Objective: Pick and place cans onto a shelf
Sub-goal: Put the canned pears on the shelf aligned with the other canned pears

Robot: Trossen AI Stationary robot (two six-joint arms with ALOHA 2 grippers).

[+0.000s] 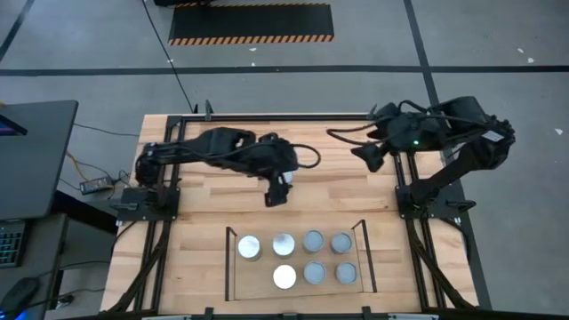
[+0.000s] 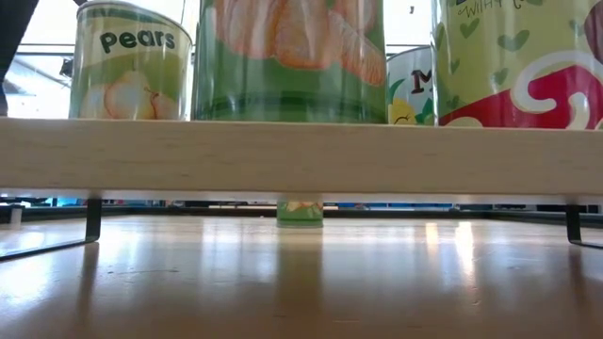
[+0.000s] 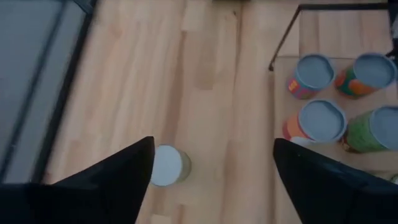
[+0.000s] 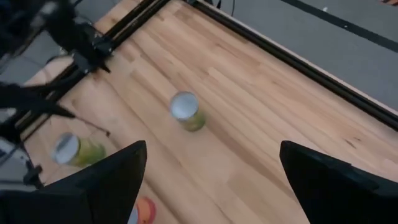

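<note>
Seven cans stand upright on the light-wood shelf at the table's near edge, several in the far row and three in the near row. One more can stands alone on the table, far of the shelf. It also shows in the left wrist view and under the shelf board in the low view. My left gripper hangs open above the table; this can lies just before one finger, untouched. My right gripper is open and empty, high at the far right.
The black table-wide frame runs along the table's far edge and sides. The shelf's black rods rise at its left and right ends. Bare wood lies between the lone can and the shelf.
</note>
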